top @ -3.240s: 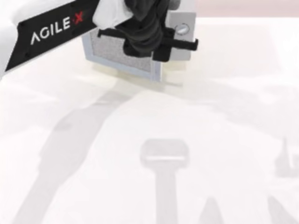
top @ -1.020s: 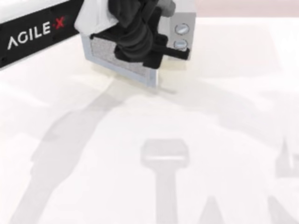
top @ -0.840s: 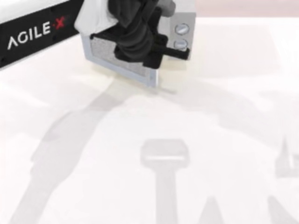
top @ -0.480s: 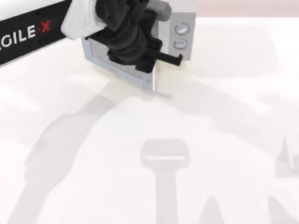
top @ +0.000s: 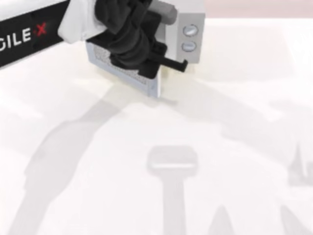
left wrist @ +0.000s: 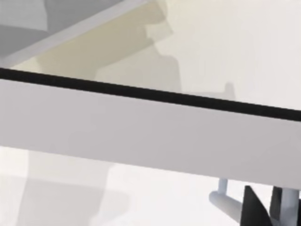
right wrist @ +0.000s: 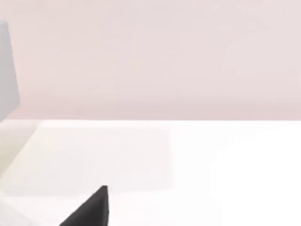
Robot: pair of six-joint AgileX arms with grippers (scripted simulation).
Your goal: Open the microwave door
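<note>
left gripper [top: 159,61] hooked on microwave door's [top: 128,72] handle to swing it outward, grip state unreadable | door ajar on microwave [top: 190,27], table's far left | right arm parked out of top view

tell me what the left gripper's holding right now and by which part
The left gripper sits at the handle of the microwave door. Whether its fingers actually clamp that handle cannot be told.

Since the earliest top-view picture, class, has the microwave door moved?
Yes. The microwave door has swung further out: its free edge now lies farther left of the fixed two-knob control panel, with the left gripper at the door's handle.
</note>
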